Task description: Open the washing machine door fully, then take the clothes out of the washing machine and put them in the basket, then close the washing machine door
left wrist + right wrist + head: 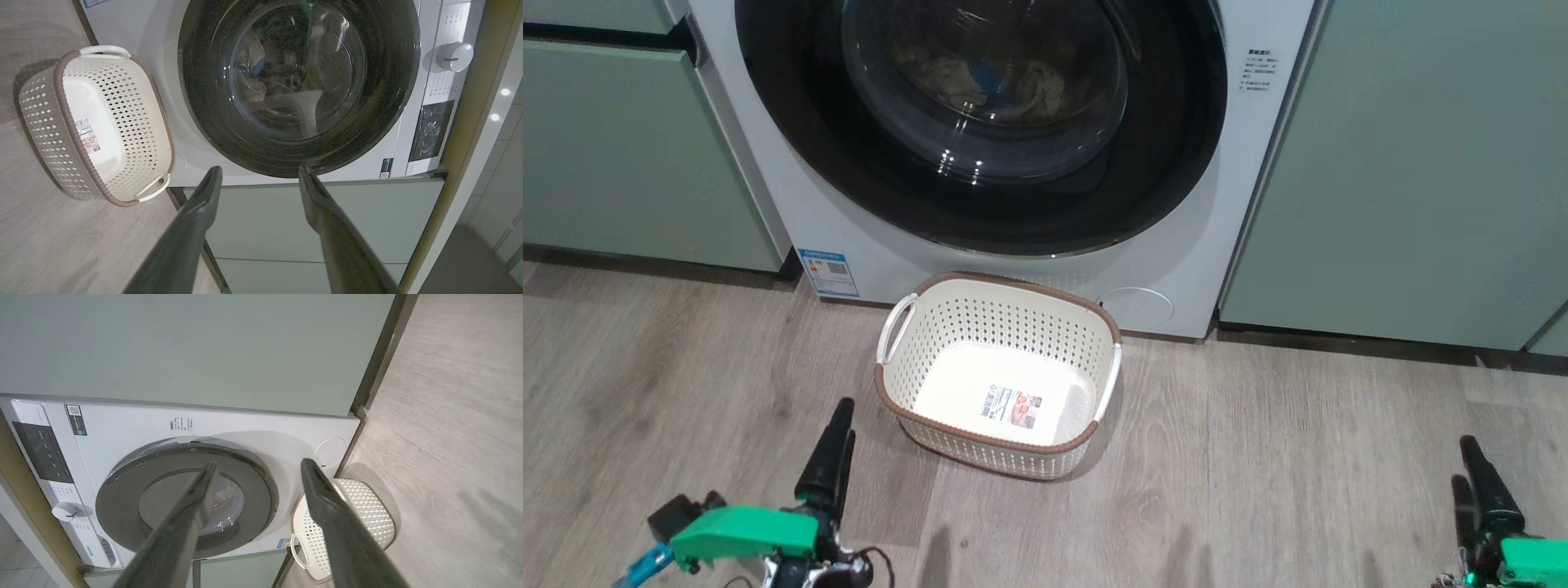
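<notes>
Washing machine door (980, 122): shut. Clothes (980, 82): behind its glass, dim, seemingly pale yellow with blue. Basket (1005, 322): on floor (1258, 449), just before the washing machine (1176, 245). Left gripper (259, 173), right gripper (257, 467): fingers spread apart, touching nothing.

washing machine door (980, 122) shut across the opening, basket (1005, 327) close before it, floor (1298, 457) open at both sides

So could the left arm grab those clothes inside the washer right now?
Probably not yet: the washing machine door is shut, so its glass stands between the clothes and the open left tool.
</notes>
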Available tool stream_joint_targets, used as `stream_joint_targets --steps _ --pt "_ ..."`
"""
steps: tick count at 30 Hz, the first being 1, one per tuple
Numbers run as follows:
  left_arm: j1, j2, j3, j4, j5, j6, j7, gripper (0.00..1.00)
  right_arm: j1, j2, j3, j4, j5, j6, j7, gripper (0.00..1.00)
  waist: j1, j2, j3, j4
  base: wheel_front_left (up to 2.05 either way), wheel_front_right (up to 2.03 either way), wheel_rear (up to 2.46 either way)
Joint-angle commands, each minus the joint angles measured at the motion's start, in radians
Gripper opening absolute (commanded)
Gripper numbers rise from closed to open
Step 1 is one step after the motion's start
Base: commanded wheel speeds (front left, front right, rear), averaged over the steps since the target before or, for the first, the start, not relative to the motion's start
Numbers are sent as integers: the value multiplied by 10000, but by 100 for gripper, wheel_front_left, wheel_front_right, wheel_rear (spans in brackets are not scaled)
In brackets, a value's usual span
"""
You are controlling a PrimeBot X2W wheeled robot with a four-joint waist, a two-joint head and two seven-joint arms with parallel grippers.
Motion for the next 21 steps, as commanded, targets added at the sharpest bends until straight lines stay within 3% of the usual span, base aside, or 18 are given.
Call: stream_joint_targets --steps 1,21 --pt "-571 178 68 -368 212 -28 -80 100 -617 -256 77 -347 -201 5 -113 100 0 -1 0 -1 0 0 0" --pt "-702 50 344 -963 4870 225 -683 100 -857 -359 321 -335 -4325 7 -800 100 0 -1 -22 -16 0 0 0"
